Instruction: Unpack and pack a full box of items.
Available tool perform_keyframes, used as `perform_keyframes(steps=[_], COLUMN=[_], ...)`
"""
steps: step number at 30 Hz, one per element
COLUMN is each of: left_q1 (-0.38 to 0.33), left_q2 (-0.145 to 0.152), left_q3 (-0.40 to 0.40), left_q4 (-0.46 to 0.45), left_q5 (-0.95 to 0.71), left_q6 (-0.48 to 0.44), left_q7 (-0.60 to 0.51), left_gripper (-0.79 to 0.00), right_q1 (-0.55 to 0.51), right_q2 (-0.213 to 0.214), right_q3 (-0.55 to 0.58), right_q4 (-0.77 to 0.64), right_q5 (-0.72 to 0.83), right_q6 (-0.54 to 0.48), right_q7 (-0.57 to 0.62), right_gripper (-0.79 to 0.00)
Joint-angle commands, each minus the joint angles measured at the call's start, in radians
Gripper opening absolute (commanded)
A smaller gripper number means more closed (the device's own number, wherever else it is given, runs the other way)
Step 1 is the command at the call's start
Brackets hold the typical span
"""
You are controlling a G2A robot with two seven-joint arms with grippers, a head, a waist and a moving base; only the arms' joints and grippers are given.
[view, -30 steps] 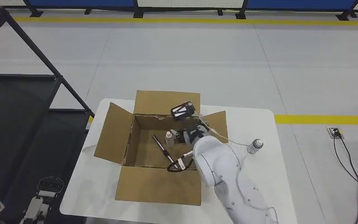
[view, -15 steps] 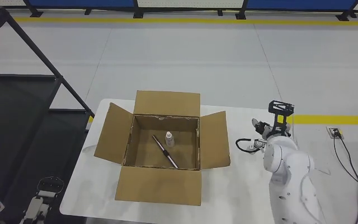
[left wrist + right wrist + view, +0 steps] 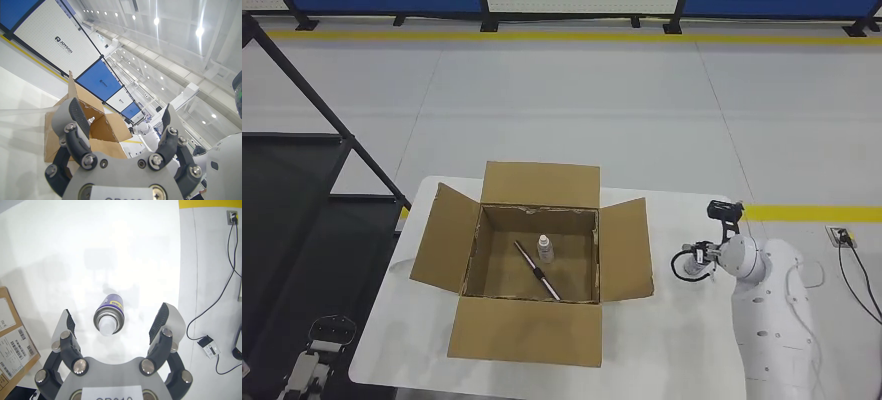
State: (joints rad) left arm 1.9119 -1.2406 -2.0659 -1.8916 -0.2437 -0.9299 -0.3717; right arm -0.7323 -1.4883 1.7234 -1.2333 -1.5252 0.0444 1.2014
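Cardboard box [image 3: 527,335] – flaps open; cylindrical metal can [image 3: 111,306] beneath right tool [image 3: 115,316].

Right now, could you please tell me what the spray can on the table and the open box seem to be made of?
Spray can: probably metal, going by its shiny silver top rim; glossy purple printed wall; the whitish cap looks plastic. Box: brown cardboard, matte, with ragged torn edges along the flaps; likely corrugated, though I cannot confirm.
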Motion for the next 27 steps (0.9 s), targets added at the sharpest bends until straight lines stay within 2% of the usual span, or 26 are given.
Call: perform_keyframes(steps=[1,4,6,12,16,18,21,24,27], left_q1=[0.0,0.0,0.0,0.0,0.0,0.0,0.0,0.0,0.0], left_q2=[0.0,0.0,0.0,0.0,0.0,0.0,0.0,0.0,0.0], left_q3=[0.0,0.0,0.0,0.0,0.0,0.0,0.0,0.0,0.0], left_q4=[0.0,0.0,0.0,0.0,0.0,0.0,0.0,0.0,0.0], left_q5=[0.0,0.0,0.0,0.0,0.0,0.0,0.0,0.0,0.0], left_q6=[0.0,0.0,0.0,0.0,0.0,0.0,0.0,0.0,0.0], left_q7=[0.0,0.0,0.0,0.0,0.0,0.0,0.0,0.0,0.0], left_gripper=[0.0,0.0,0.0,0.0,0.0,0.0,0.0,0.0,0.0], right_q1=[0.009,0.018,0.02,0.005,-0.03,-0.07,-0.17,-0.288,-0.398], right_q2=[0.002,0.006,0.008,0.013,0.013,0.011,0.004,-0.002,-0.005], right_q3=[-0.004,-0.01,-0.015,-0.033,-0.044,-0.056,-0.095,-0.163,-0.252], right_q4=[0.025,0.046,0.05,0.012,-0.087,-0.195,-0.437,-0.69,-0.871], right_q5=[-0.001,0.003,0.005,0.023,0.061,0.088,0.134,0.165,0.167], right_q6=[0.0,-0.003,-0.006,-0.019,-0.021,-0.012,0.002,-0.003,-0.04], right_q7=[0.009,0.017,0.024,0.052,0.015,-0.035,-0.12,-0.218,-0.328], right_gripper=[-0.317,-0.61,-0.776,-0.785,-0.785,-0.785,-0.785,-0.785,-0.785])
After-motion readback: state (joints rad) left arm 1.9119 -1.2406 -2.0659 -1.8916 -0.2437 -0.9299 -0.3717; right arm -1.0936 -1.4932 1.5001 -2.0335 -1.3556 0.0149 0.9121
